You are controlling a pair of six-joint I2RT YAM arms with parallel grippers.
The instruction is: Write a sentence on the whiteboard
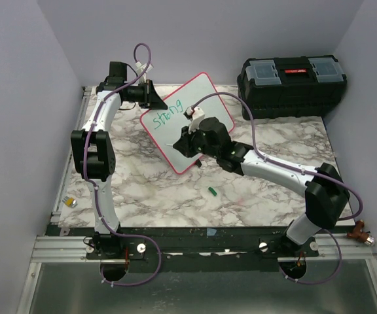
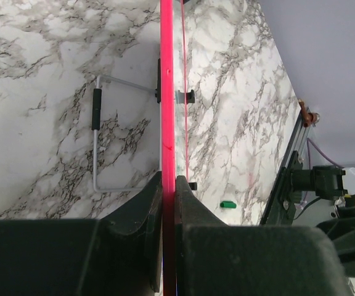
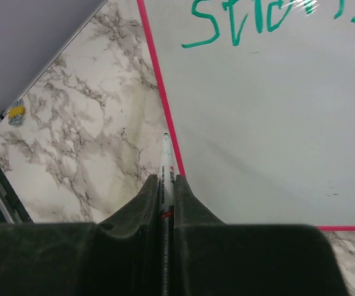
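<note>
A white marble-patterned tabletop with grey veins [image 1: 149,190] carries several things. A black plastic toolbox with clear lid compartments and a red latch [image 1: 292,88] sits at 1 o'clock by the far edge. A pink-framed glossy whiteboard [image 1: 164,131] stands propped on a grey wire stand [image 2: 95,142] near 12 o'clock. A small green cap [image 1: 211,191] lies near 6 o'clock.

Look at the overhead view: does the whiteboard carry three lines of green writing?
No: the whiteboard carries just one line of green writing, roughly "strong".

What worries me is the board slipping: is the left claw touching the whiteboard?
Touching. The left wrist view shows the left claw clamped on the whiteboard at its pink-red edge, pressed against it on both sides with no gap.
</note>
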